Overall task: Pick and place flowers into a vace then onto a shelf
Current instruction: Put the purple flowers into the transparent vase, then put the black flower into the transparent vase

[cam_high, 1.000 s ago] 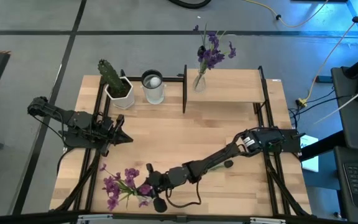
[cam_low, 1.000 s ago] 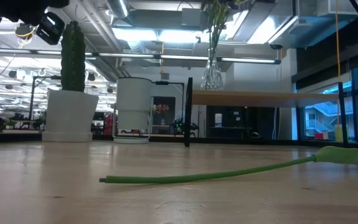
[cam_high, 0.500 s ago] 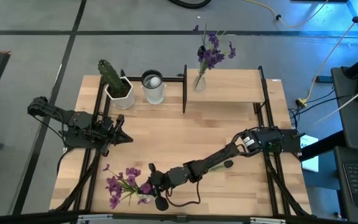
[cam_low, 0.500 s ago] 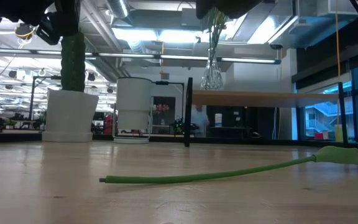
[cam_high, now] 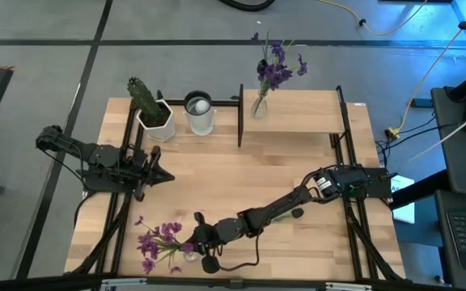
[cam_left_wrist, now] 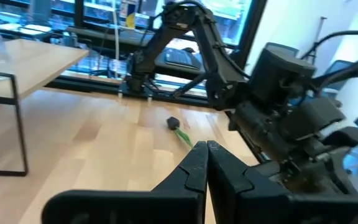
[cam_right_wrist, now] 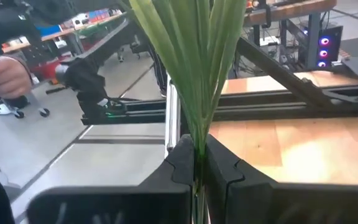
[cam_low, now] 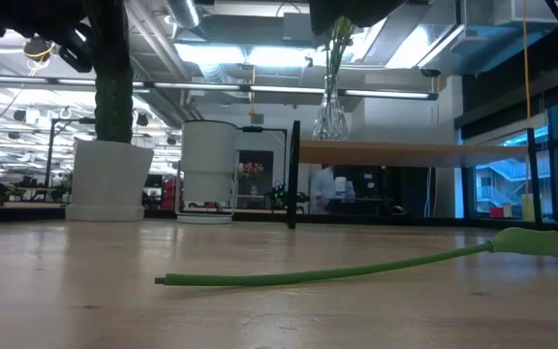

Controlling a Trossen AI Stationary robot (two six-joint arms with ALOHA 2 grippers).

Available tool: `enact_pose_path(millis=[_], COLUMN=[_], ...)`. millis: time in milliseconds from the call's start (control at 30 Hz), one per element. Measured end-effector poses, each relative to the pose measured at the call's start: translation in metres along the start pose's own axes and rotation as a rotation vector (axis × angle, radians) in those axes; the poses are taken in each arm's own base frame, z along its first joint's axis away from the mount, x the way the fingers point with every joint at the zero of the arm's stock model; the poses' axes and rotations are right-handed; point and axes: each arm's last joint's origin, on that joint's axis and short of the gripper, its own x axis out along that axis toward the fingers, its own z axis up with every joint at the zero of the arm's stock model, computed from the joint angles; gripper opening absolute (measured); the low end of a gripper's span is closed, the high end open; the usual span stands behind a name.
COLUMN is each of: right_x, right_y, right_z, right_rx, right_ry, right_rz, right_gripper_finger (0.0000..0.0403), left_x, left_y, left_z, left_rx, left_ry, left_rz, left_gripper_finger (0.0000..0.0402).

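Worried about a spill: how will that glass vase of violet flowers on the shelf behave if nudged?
The glass vase looks narrow with tall flowers above, so probably top-heavy and apt to tip. Clear glass suggests fragile and slippery. It stands near the edge of the shelf, so a push might drop it.

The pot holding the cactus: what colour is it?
White; the pot shows best in the low view.
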Motion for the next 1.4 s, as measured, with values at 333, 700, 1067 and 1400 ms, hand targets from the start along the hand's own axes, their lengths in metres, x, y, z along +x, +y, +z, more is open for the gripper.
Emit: enact_pose_path(millis=[333,700,1067,1400], right_x=[-0.001,-0.001,-0.001,-0.005], right_y=[-0.006,-0.013,-0.015,-0.009], right_z=[-0.007,-0.007,-0.012,0.001], right_rx=[-0.039,-0.073,-0.073,-0.044], right_ry=[0.075,0.071,0.097,0.1], right_rz=[-0.129,-0.216,-0.221,-0.219], right_gripper_finger=[0.0013,0.0024,0.0101,0.0155], left_x=[0.0,0.0,0.0,0.0], left_y=[0.001,0.001,0.001,0.001], left_z=[0.0,0.0,0.0,0.0], left_rx=[0.029,0.053,0.053,0.053], left_ry=[-0.012,-0.012,-0.012,-0.011], left_rz=[0.05,0.052,0.051,0.05], left_gripper_finger=[0.0005,0.0006,0.0005,0.0003])
